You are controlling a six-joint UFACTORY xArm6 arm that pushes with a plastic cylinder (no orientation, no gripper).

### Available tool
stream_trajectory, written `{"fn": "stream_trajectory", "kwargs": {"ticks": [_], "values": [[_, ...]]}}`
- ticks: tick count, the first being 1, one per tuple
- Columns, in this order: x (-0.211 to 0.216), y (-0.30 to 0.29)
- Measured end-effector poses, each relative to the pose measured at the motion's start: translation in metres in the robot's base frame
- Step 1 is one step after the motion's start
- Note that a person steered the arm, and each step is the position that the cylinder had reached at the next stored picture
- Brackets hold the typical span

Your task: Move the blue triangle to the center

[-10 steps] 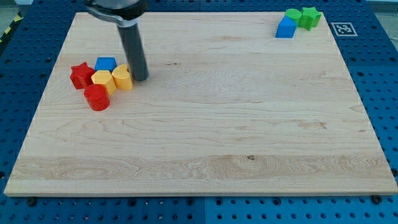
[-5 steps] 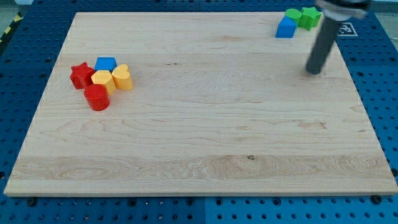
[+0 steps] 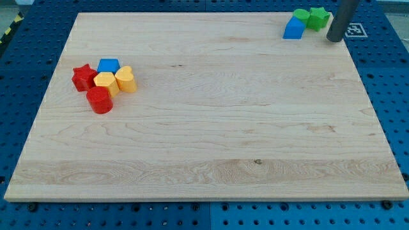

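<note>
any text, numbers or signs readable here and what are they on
No words, numbers or brand names can be read anywhere.
The only sign is a black-and-white square marker on the blue base, at the view's top right beside my tip; it is a pattern, not text, and partly hidden by the rod.

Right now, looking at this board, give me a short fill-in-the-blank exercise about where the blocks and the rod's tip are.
My tip is at the view's top ____ corner.
The blue triangle block touches a ____ block.
The red star block sits in the cluster at the view's ____.
Missing words: right; green; left
</note>
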State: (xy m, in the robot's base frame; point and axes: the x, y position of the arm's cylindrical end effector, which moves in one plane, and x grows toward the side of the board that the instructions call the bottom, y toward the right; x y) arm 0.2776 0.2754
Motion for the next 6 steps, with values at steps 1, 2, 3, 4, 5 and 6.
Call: {"fn": "stream_trajectory", "kwargs": {"ticks": [1, 2, 3, 4, 5, 6], "values": [[-0.001, 0.000], [-0.001, 0.000], [-0.010, 0.000], [-0.011, -0.011], [-0.011, -0.011], [-0.023, -0.011]]}}
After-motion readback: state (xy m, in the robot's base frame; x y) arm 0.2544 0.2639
